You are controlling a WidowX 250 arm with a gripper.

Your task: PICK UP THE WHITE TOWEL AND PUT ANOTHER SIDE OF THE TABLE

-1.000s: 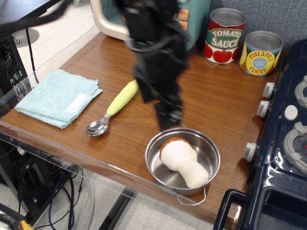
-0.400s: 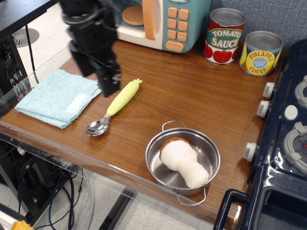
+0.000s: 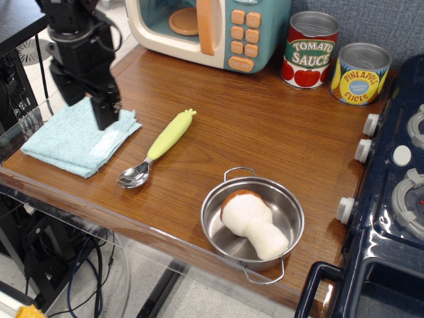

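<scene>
The pale aqua-blue folded towel (image 3: 69,138) with a small white label lies flat at the left front corner of the brown wood-grain table (image 3: 265,126). My black gripper (image 3: 104,114) hangs over the towel's upper right part, its fingertips pointing down just above or at the cloth. The fingers are wide apart with nothing between them. The arm hides the towel's far edge.
A spoon with a yellow-green handle (image 3: 159,147) lies right of the towel. A steel pot (image 3: 253,222) holds a white plush toy (image 3: 254,224). A toy microwave (image 3: 212,30) and two cans (image 3: 310,50) stand at the back. A dark blue toy stove (image 3: 391,199) fills the right side.
My gripper has swept from above the pot leftward across the table, past the spoon, and now hangs over the towel. Nothing on the table has moved.
</scene>
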